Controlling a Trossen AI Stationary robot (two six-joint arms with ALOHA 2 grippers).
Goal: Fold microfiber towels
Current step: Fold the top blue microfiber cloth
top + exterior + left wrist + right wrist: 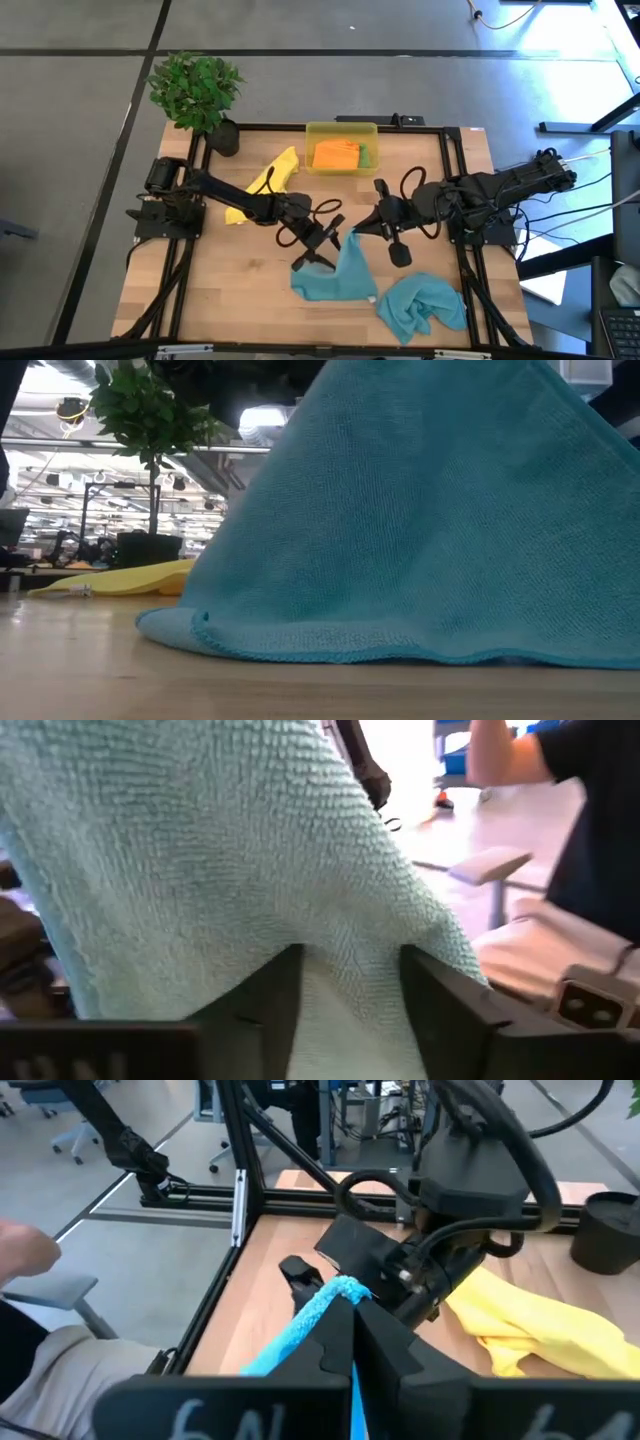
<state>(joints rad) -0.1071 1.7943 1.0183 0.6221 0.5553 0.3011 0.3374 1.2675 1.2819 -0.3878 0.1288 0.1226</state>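
A light teal-blue microfiber towel (340, 275) is held up off the wooden table (220, 290) by one corner, pinched in the clenched right gripper (356, 232) near the table's middle. From that corner the cloth falls away toward the near edge, its lower hem resting on the wood. The left gripper (322, 248) is just left of the raised edge, and that edge is seen lying between its fingers (265, 1005); they have not clamped yet. The left arm is judged the nearer one for taking a second hold. A second teal-blue towel (420, 305) lies crumpled near right, a yellow towel (262, 188) far left. The translucent yellow plastic bin (340, 130) at the far edge holds an orange towel (334, 154) and a green towel (365, 156).
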